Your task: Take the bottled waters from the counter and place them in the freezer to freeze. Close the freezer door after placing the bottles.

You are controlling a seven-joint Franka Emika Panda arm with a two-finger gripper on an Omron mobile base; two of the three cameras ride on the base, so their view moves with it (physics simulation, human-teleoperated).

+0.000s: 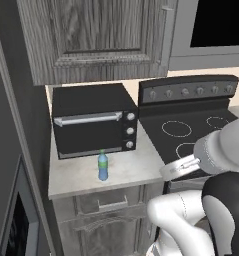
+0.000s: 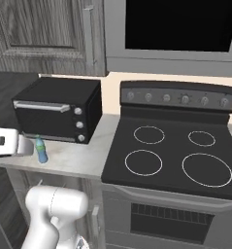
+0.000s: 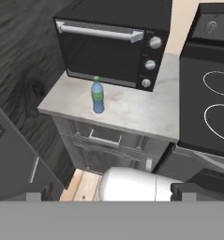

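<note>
Blue bottle: a translucent blue water bottle [image 1: 103,166] with a green cap stood upright on the counter [image 1: 126,172], just in front of the toaster oven [image 1: 93,120] and apart from it.
Bottle in the other views: it stood near the counter's front left edge in the right base view [image 2: 41,150], and at about 11 o'clock from centre in the hand view [image 3: 98,95].
Counter: a pale stone slab [image 3: 132,110] over grey wood-grain drawers [image 3: 101,140], with the black stovetop [image 2: 173,158] touching it at 3 o'clock.
Gripper: the two dark finger tips [image 3: 111,193] rose at 6 o'clock in the hand view, set wide apart with nothing between them, well back from the bottle.
Arm: its white wrist [image 1: 218,150] sat at 4 o'clock in the left base view, over the stovetop's near edge.
</note>
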